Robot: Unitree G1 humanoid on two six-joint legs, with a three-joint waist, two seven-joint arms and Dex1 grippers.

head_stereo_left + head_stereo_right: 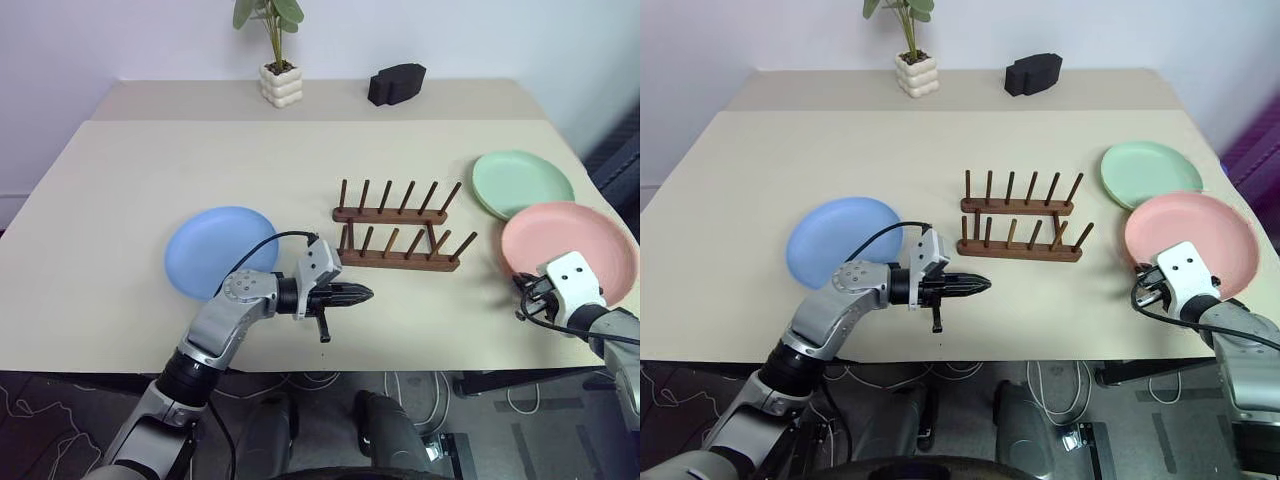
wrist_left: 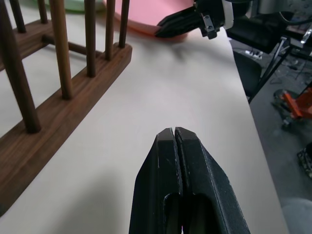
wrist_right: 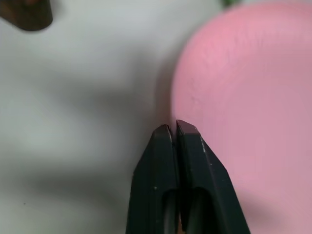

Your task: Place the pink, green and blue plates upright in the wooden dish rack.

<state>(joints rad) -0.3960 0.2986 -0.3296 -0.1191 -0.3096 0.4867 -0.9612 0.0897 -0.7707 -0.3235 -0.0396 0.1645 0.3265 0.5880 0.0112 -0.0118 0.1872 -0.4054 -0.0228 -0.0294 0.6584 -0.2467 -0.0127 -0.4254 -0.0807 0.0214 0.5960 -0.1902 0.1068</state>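
Nothing readable here, honestly: no text, labels, brand marks, numbers or signs on anything in these views.

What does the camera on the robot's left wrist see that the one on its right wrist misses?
Left wrist view: the wooden dish rack's upright pegs, the table's edge with the floor beyond, and the right gripper at the pink plate's rim. Right wrist view: that plate from close up, its rim beside the shut jaws, plus just a dark corner of the rack. Both share the pink plate, the beige table, and shut black jaws.
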